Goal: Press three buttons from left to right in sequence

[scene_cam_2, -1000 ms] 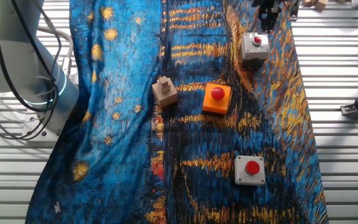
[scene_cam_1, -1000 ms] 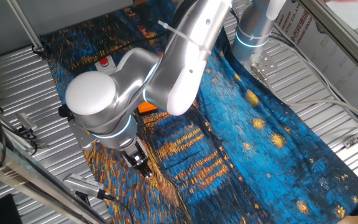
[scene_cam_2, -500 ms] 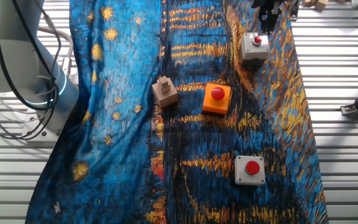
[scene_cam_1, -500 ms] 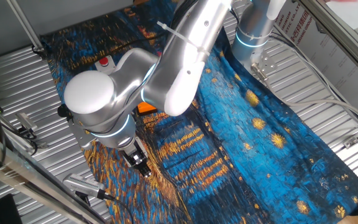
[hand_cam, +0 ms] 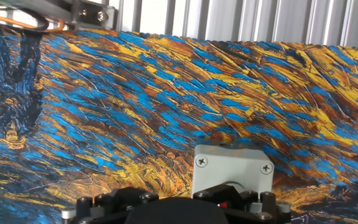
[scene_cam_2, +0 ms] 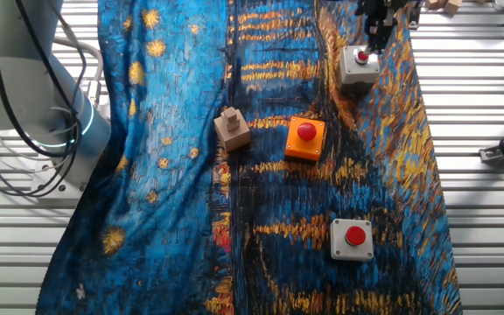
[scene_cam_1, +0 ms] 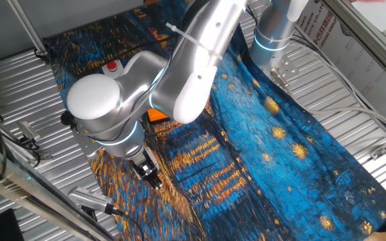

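Observation:
Three red-topped button boxes sit on the painted cloth. In the other fixed view, one grey box [scene_cam_2: 353,72] is at the top, the orange box [scene_cam_2: 305,138] is in the middle and a second grey box [scene_cam_2: 352,239] is at the bottom. My gripper [scene_cam_2: 374,42] stands over the top grey box, its tip on or just above the red cap. In the hand view that box [hand_cam: 232,171] lies right under my gripper [hand_cam: 185,210], with a sliver of red showing. No gap between the fingertips is visible. In one fixed view the arm hides this box; the far grey box [scene_cam_1: 112,67] shows.
A tan wooden block [scene_cam_2: 232,129] stands left of the orange box. The cloth [scene_cam_2: 173,157] lies over a ribbed metal table [scene_cam_2: 479,201]. Cables and the robot base [scene_cam_2: 24,105] are at the left. Clamps are at the right edge.
The gripper has come down a little onto the top grey box; its tip now covers part of the red cap. The boxes and the block have not moved.

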### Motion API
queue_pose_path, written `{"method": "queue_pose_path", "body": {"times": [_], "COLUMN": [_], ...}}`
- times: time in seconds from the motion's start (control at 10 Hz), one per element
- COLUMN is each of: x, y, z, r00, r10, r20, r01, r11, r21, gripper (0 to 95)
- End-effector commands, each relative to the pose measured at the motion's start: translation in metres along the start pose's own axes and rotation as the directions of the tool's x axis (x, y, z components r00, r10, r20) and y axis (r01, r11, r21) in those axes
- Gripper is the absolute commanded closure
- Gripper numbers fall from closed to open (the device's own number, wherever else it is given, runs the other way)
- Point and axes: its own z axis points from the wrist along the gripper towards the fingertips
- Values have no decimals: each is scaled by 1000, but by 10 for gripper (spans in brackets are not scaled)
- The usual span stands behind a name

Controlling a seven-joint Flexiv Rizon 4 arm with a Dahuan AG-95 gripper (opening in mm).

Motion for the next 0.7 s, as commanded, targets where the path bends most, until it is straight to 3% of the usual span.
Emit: {"method": "queue_pose_path", "body": {"times": [0.1,0.3,0.5,0.7], "x": [0,-1,-1,0], "y": [0,-3,-11,-15], "z": [0,3,18,28], "r00": [1000,1000,1000,999], "r10": [0,-1,-15,-35], "r20": [0,-1,-5,-11], "r01": [0,1,15,35], "r11": [1000,1000,1000,999], "r21": [-4,0,0,23], "gripper": [0,0,0,0]}}
